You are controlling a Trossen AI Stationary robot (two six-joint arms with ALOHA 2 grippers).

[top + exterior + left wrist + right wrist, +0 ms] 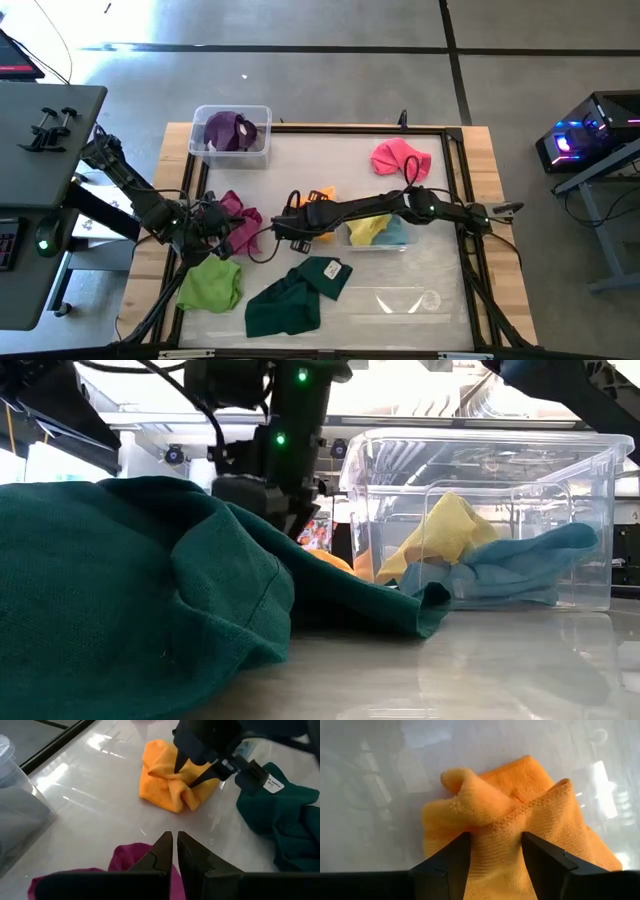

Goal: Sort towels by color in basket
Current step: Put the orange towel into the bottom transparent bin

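The orange towel [520, 805] lies crumpled on the table's middle [322, 197]. My right gripper [495, 850] is down on it, open, reaching in from the right [288, 226]. My left gripper [175, 840] is shut just above the magenta towel [125, 865], left of centre [215, 224]; I cannot tell whether it touches the cloth. The purple towel [230, 130] sits in a clear bin. Yellow [368, 230] and light blue [392, 236] towels share another bin. Pink [400, 158], lime green [210, 285] and dark green [295, 295] towels lie on the table. No grey towel shows. My right gripper comes at the orange towel from above, slanting in from the table's right. Its open fingers [460, 855] stand on either side of a raised fold [495, 827] near the towel's middle, tips down against the cloth [176, 769]. The towel lies on the table.
The purple towel's bin [262, 150] stands at the far left. The bin with yellow and blue [590, 510] is right of the orange towel. A black frame [455, 180] rims the table. The dark green towel [120, 590] fills the low view's foreground.
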